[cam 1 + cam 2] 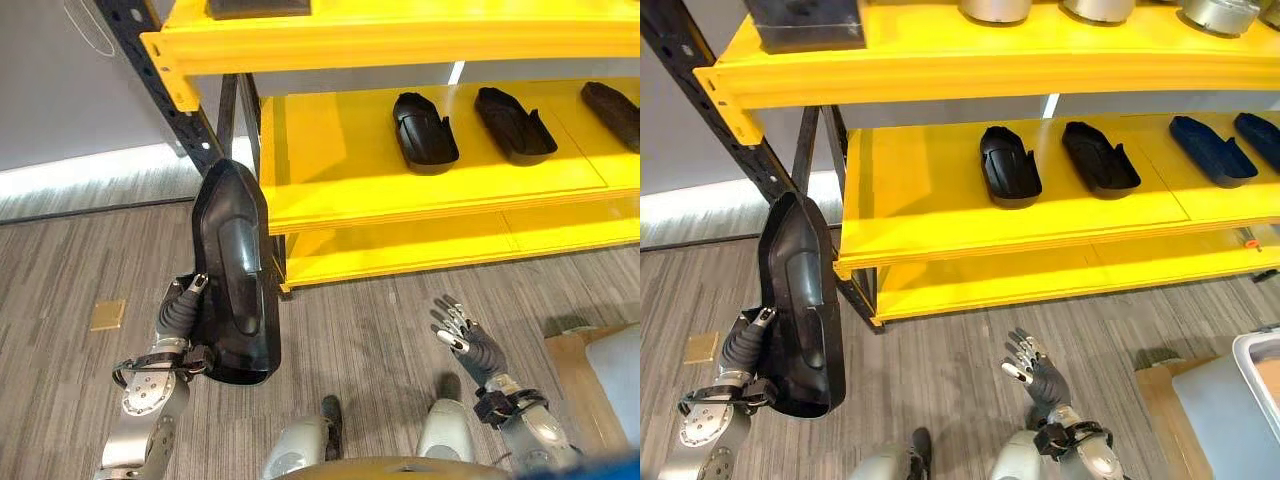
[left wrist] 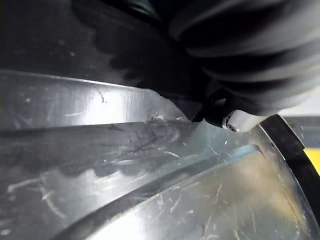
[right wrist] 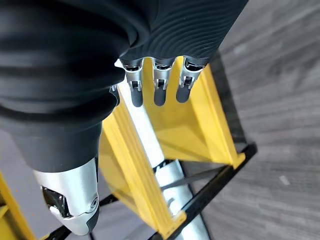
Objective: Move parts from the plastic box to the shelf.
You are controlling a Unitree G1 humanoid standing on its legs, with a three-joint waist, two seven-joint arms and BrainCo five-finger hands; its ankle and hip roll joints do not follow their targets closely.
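My left hand [image 1: 178, 318] is shut on a long glossy black part [image 1: 235, 270] and holds it upright at the lower left, in front of the shelf's left end. The part's scratched surface [image 2: 125, 165] lies right against the hand in the left wrist view. The yellow shelf [image 1: 340, 170] carries several similar black parts on its middle level, among them one [image 1: 423, 132] and another [image 1: 514, 124]. My right hand [image 1: 465, 340] is open at the lower right, fingers [image 3: 159, 85] straight, holding nothing. The grey plastic box [image 1: 1240, 400] sits at the far right edge.
A dark steel upright [image 1: 170, 90] stands at the shelf's left corner. The top level holds a black block [image 1: 805, 22] and metal cylinders [image 1: 1090, 8]. The left end of the middle level is bare. A tan square [image 1: 108, 314] lies on the grey floor.
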